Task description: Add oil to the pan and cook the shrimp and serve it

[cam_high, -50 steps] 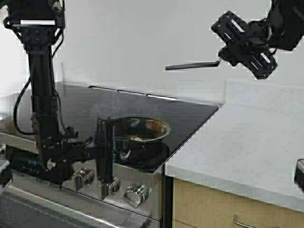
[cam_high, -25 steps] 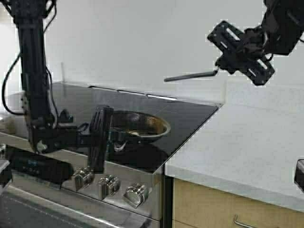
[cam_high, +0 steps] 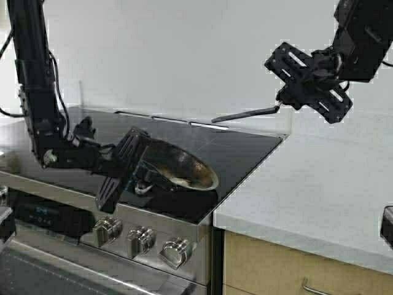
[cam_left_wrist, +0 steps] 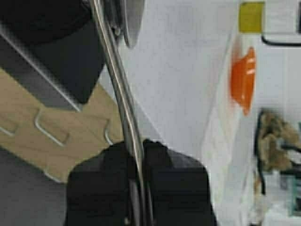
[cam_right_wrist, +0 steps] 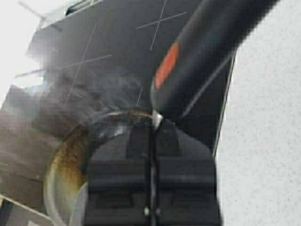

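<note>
The steel pan (cam_high: pixel 184 167) hangs tilted over the black cooktop (cam_high: pixel 245 150), its handle end raised. My left gripper (cam_high: pixel 134 175) is shut on the pan's metal handle (cam_left_wrist: pixel 123 94). A small pale piece, likely the shrimp (cam_high: pixel 178 180), lies at the low side of the brown-stained inside. My right gripper (cam_high: pixel 284 99) is high above the cooktop's back right corner. It is shut on a black spatula (cam_high: pixel 245 114) with an orange mark (cam_right_wrist: pixel 167 63). In the right wrist view the pan (cam_right_wrist: pixel 61 165) shows below with smoke over it. The oil is out of view.
Stove knobs (cam_high: pixel 141 236) line the front below the pan. A white counter (cam_high: pixel 319 190) runs to the right over wooden drawers. A blurry orange item shows in the left wrist view. A dark object (cam_high: pixel 387 226) sits at the right edge.
My left arm has raised the pan's handle, tipping the pan from level to a steep tilt away from the gripper. The right gripper with the spatula has dropped slightly.
</note>
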You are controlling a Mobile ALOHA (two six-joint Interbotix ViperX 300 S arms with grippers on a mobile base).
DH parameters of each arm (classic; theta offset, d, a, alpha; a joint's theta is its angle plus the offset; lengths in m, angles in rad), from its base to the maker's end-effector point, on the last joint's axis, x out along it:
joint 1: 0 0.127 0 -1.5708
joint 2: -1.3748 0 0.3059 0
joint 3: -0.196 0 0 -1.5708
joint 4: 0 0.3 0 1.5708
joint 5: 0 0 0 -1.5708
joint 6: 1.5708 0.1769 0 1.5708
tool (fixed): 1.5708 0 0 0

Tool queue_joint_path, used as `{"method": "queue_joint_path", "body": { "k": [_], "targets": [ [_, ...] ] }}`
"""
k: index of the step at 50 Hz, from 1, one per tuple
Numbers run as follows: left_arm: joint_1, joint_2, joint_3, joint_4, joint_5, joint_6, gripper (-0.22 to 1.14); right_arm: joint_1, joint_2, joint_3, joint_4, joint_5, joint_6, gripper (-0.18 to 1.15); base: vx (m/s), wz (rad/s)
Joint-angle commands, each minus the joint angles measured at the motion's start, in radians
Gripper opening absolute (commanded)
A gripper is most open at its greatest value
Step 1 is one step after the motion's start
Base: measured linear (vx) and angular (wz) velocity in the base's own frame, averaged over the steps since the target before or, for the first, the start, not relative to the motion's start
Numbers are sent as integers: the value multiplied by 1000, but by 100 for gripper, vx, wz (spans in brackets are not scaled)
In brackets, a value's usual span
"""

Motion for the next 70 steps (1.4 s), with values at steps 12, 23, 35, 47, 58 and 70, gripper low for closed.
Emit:
{"method": "queue_joint_path", "body": {
  "k": [12, 23, 35, 47, 58, 70],
  "targets": [
    [-2, -69, -9, -3, 6, 37, 3, 0, -9, -21, -5, -5, -5, 8, 0, 0],
    [-3, -64, -3, -3, 8, 38, 3, 0, 71, -83, -9, 17, -77, 8, 0, 0],
    [-2, -52, 3, 0, 14, 38, 3, 57, 210, -281, -3, 48, -276, 8, 0, 0],
    [-2, -44, 2, 0, 14, 32, 3, 95, 362, -471, 6, 41, -410, 8, 0, 0],
    [-3, -44, 2, 0, 12, 20, 3, 120, 454, -531, 5, 48, -428, 8, 0, 0],
    [-2, -44, -8, -6, 11, 8, 3, 138, 486, -540, 6, 51, -494, 8, 0, 0]
  ]
}}
